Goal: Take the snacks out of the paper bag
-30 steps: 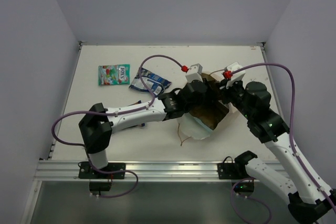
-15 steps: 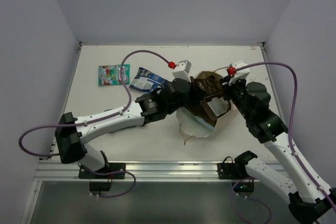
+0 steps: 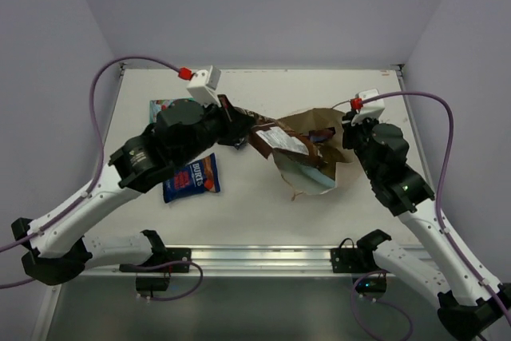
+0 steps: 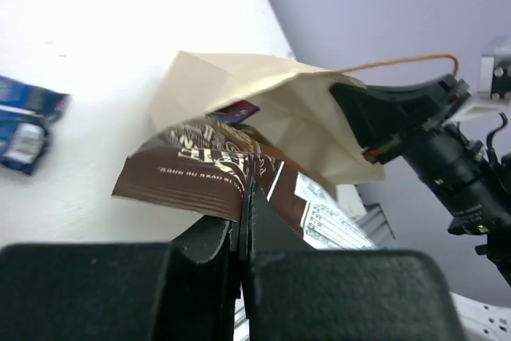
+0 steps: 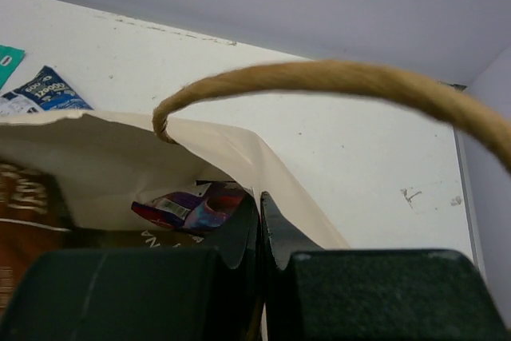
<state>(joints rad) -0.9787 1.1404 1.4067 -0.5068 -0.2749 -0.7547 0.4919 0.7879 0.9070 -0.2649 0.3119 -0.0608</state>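
Note:
The cream paper bag point(image 3: 311, 177) lies on its side at table centre-right, mouth facing left. My left gripper point(image 3: 243, 132) is shut on a dark brown-white snack point(image 3: 279, 140), which sticks half out of the bag's mouth; the left wrist view shows the jaws point(image 4: 246, 189) pinching this packet point(image 4: 192, 169). My right gripper point(image 3: 345, 128) is shut on the bag's upper edge point(image 5: 120, 157), under the cord handle point(image 5: 319, 77). A purple snack point(image 5: 192, 205) lies inside the bag. A blue-red snack point(image 3: 192, 177) lies on the table under my left arm.
A green-red packet point(image 3: 160, 105) shows partly behind my left arm at the back left. A blue-white packet point(image 5: 44, 93) lies on the table beside it, left of the bag. Grey walls close the table on three sides.
My left gripper shut on the dark brown packet inside the bag and pulled back to the left, drawing it partly out. The blue-red packet now shows under the arm. The right arm shifted slightly.

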